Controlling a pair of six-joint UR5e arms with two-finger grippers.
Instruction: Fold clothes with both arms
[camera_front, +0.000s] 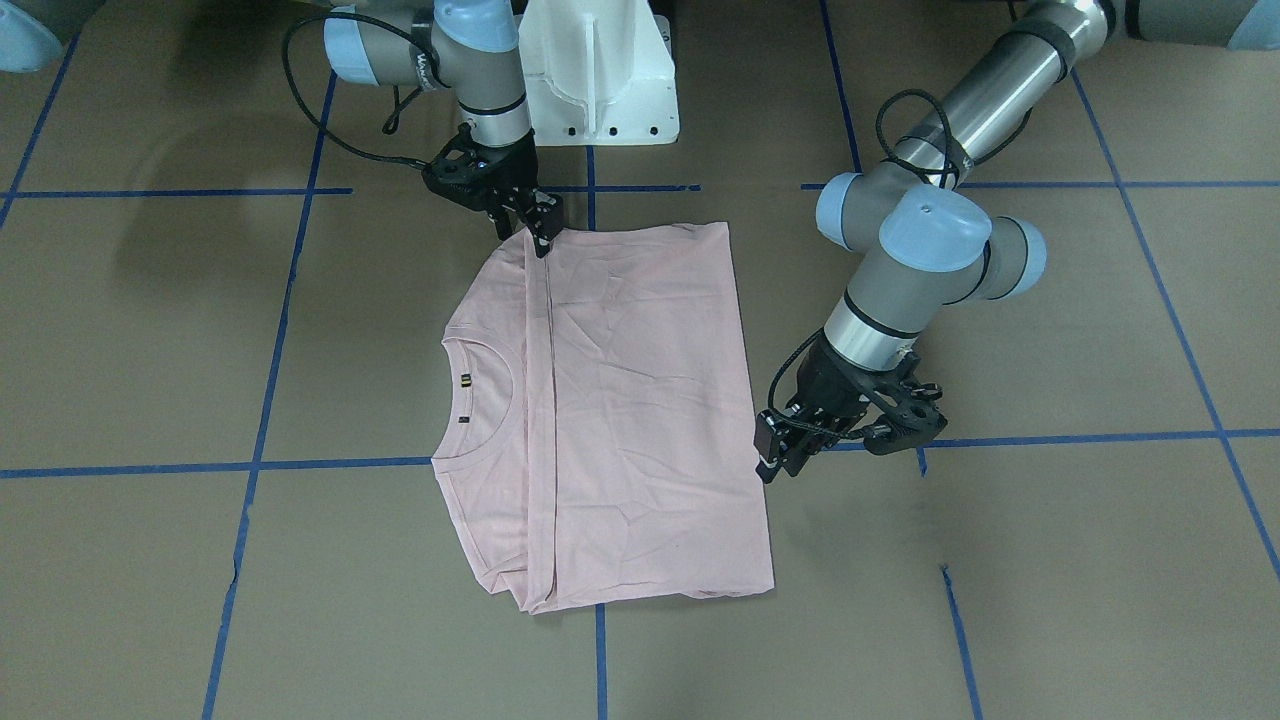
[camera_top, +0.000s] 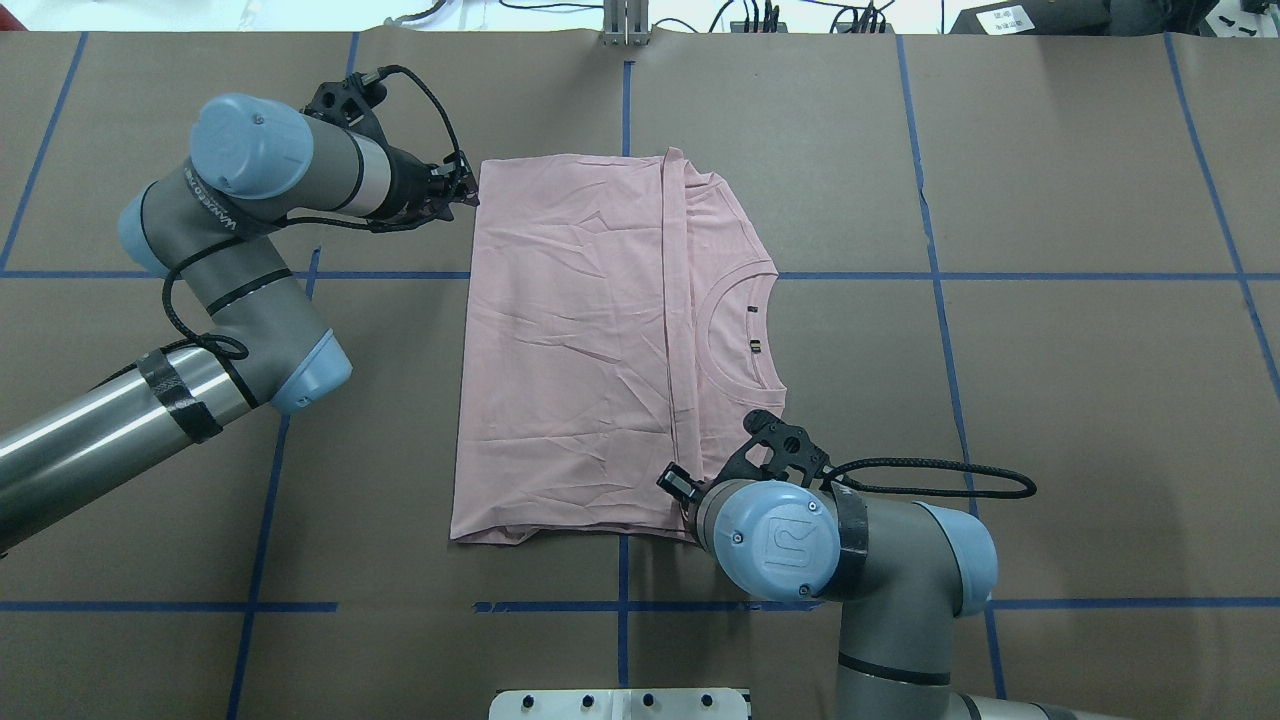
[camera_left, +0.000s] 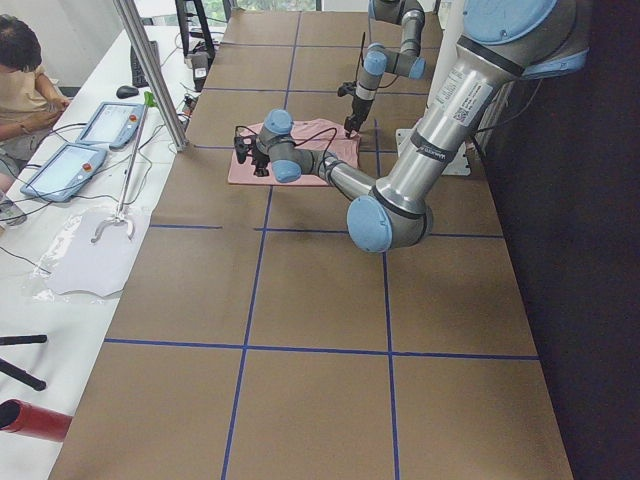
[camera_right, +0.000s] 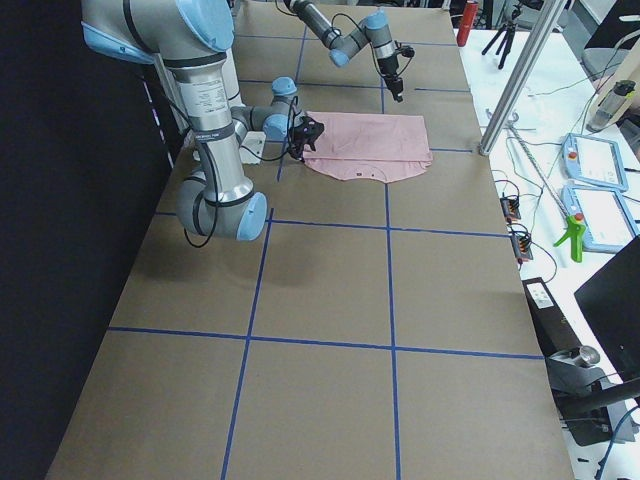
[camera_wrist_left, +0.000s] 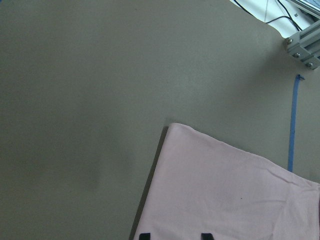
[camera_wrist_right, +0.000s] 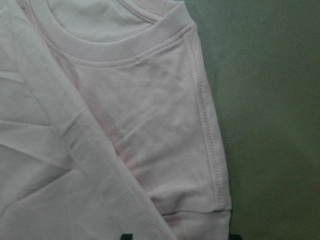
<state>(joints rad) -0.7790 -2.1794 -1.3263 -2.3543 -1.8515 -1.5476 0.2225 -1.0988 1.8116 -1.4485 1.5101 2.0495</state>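
Nearest the overhead camera, the right arm bends in from the near right. Its blue-capped wrist hides the right gripper from above. The front-facing view shows that gripper pointing down at the near edge of the T-shirt, right where a long folded edge meets the hem side. In the right wrist view its two fingertips stand wide apart, with a flat sleeve and its stitched hem lying between and beyond them. Nothing is clamped, and whether the tips press on the cloth cannot be told.

On the brown table, marked off by blue tape lines, the pale pink shirt lies flat in the middle with a plain side up. Its collar points right, with two small dark labels inside the neck. A broad panel of cloth covers the left and centre, ending in a straight edge that runs from near to far just left of the collar.

At the far left, the left arm reaches in and its left gripper hangs just beside the shirt's far left corner. The left wrist view shows that corner flat on the table and both fingertips parted, with nothing held between them.
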